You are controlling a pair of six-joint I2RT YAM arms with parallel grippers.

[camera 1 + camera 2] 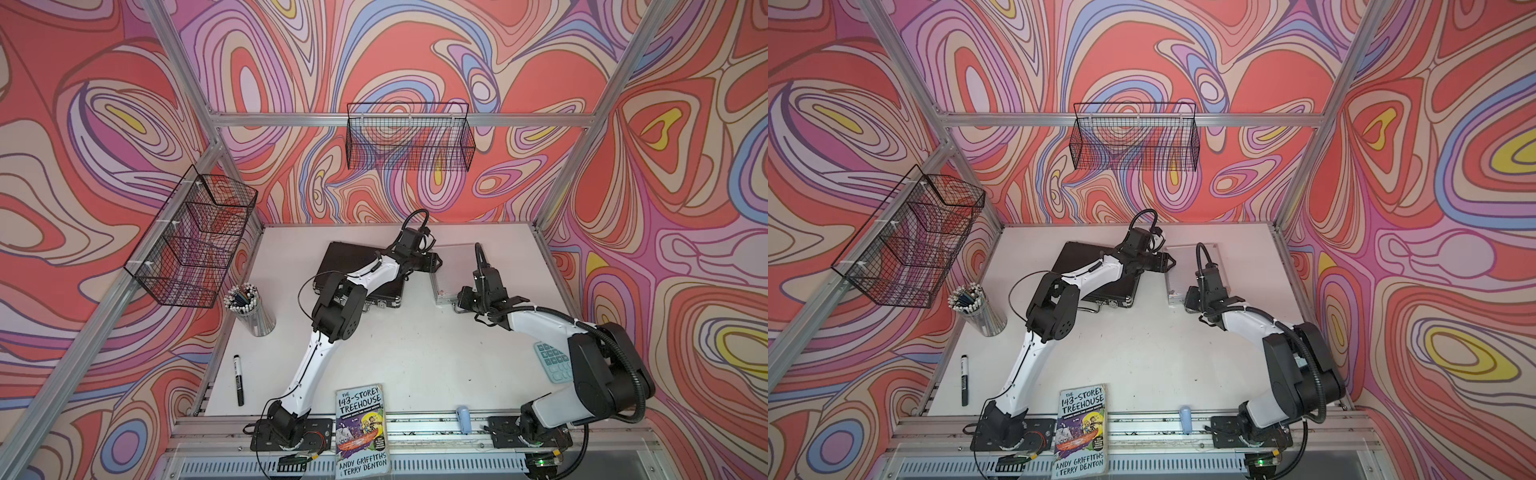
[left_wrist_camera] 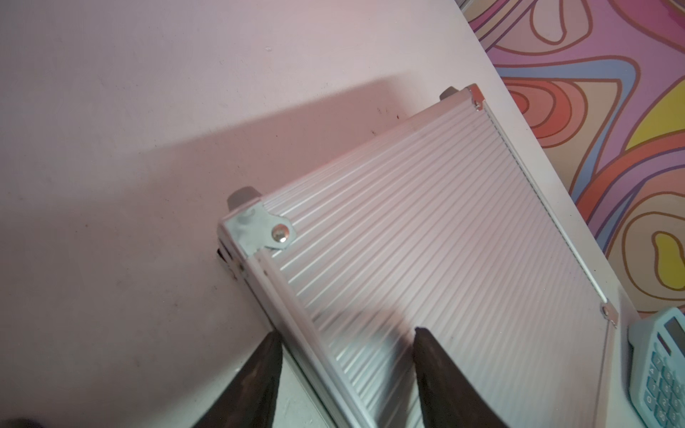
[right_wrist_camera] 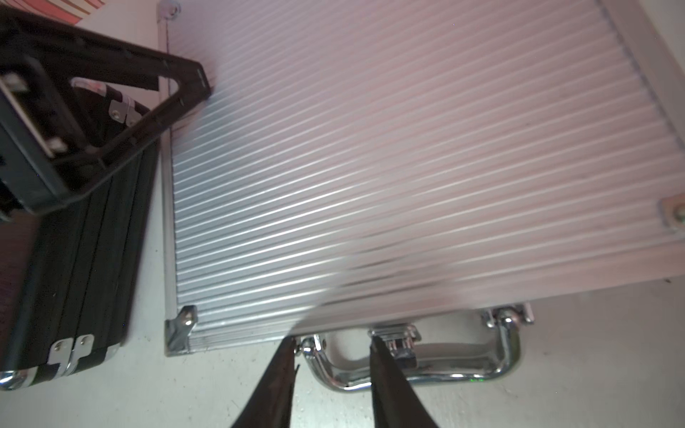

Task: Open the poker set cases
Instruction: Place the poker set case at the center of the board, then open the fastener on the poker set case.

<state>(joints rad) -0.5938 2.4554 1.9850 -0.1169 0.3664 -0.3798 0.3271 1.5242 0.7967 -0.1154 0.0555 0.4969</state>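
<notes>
Two poker set cases lie shut and flat at the far side of the white worktop (image 1: 415, 357). The wider black case (image 1: 343, 259) sits near the middle. The ribbed silver case (image 1: 451, 266) is just beside it toward the right arm, and the right wrist view shows a narrow strip of worktop between them. Both cases have their handles facing the robot's bases.

The left arm reaches across the black case to the silver one. The left hand (image 2: 346, 333) is about half open and straddles a side edge of the ribbed lid. One fingertip (image 2: 420, 335) is over the ribs and the other is off the edge on the worktop side. It has hold of nothing.

The right hand (image 3: 333, 342) is at the silver case's front edge with its fingers parted partway. One tip is by the pivot of the chrome handle (image 3: 415, 374) and the other is at the central latch (image 3: 396, 333). One end of the handle sits loosely in the gap between them, and the hand shows no grip on anything.

A teal calculator (image 1: 550, 361) lies near the right arm's elbow. A paperback book (image 1: 361, 428) overhangs the front rail. A black marker (image 1: 239, 380) and a cup of pencils (image 1: 249, 307) are on the left arm's side of the worktop.
</notes>
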